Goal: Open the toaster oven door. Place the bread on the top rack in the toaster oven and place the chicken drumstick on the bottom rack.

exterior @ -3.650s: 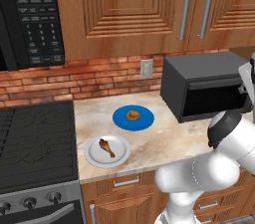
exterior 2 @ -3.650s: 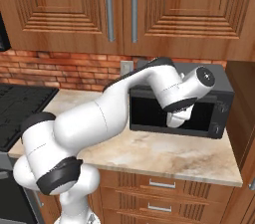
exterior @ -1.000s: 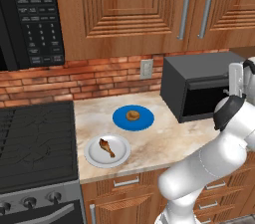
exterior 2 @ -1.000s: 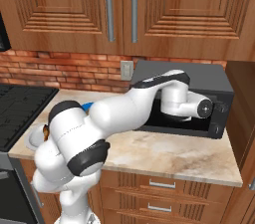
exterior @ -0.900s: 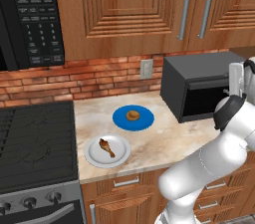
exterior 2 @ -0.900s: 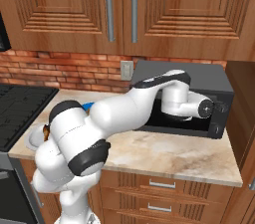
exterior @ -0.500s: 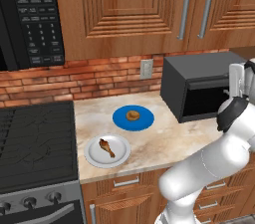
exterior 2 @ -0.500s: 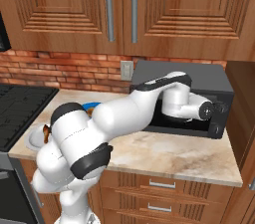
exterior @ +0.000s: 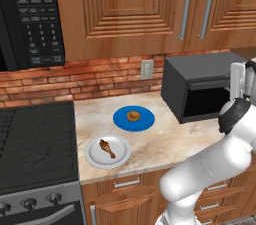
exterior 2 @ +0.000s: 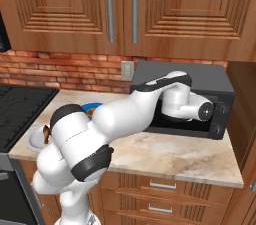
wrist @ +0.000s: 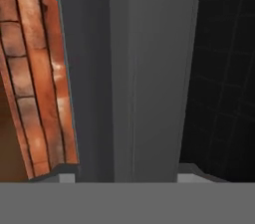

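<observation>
Claw: the gripper [wrist: 128,174] sits right up against the top front edge of the toaster oven [exterior: 200,86]; in the hand view two pale finger tips [wrist: 64,172] stand on either side of a grey bar of the oven front. Whether they press on it or only straddle it cannot be told.
Arm: the white arm [exterior 2: 125,114] reaches from the base across the counter [exterior 2: 170,156] to the oven's front, its wrist in front of the dark window.
Toaster oven door: the toaster oven door [exterior: 209,100] looks upright against the oven body; a dark mesh-like window shows beside the grey bar in the hand view.
Toaster oven: it stands at the right end of the counter against the brick wall [exterior: 100,76].
Bread: the bread [exterior: 133,115] lies in the middle of a blue plate [exterior: 122,121], left of the oven and apart from it.
Chicken drumstick: the chicken drumstick [exterior: 106,148] lies on a white plate [exterior: 95,158] near the counter's front edge, just beside the blue plate.
Surroundings: a stove [exterior: 35,144] lies left of the counter, with a black microwave [exterior: 30,14] above it.
</observation>
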Controlling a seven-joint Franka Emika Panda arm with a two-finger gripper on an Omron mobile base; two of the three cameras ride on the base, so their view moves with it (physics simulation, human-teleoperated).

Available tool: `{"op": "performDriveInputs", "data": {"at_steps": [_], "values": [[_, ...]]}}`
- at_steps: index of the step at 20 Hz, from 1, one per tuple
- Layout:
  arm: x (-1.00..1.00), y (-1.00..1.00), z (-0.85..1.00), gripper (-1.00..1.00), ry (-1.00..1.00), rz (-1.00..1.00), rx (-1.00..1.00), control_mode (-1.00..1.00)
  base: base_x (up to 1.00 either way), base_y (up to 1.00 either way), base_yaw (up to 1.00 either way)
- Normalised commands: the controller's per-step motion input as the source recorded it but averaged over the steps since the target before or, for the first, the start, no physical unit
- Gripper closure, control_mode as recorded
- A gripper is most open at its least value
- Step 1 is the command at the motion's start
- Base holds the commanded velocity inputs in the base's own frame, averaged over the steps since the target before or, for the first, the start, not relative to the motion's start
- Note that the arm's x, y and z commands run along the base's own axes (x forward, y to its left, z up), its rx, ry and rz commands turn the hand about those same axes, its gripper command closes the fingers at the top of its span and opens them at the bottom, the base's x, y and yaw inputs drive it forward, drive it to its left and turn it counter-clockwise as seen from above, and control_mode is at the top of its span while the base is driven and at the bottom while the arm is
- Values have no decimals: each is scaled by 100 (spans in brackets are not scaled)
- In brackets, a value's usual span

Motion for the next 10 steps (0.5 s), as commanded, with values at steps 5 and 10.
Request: {"op": "performDriveInputs", "data": {"at_steps": [5, 10], "values": [[0, 13, -49, 100, 0, -29, 0, -100, 0, 0, 0], [11, 21, -41, 100, -1, -34, 0, -100, 0, 0, 0]]}}
